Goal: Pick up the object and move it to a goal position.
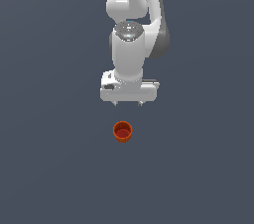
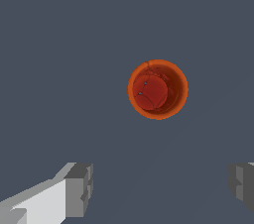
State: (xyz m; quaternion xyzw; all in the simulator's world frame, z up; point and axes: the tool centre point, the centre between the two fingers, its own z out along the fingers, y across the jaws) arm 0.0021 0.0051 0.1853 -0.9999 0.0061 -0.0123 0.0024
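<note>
The small red-orange cup (image 1: 122,132) stood upright on the plain dark grey floor (image 1: 44,168), with its open mouth facing up and a darker red inside. The white gripper (image 1: 128,103) hung above the floor, apart from the cup and not touching it. In the wrist view, the cup (image 2: 158,89) lay ahead of the two grey fingers (image 2: 79,188). The fingers were spread wide, wider than the cup, and they held nothing between them.

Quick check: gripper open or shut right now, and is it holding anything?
Gripper: open, jaws spread wide and holding nothing; the red-orange cup sits apart on the floor, not between them.
</note>
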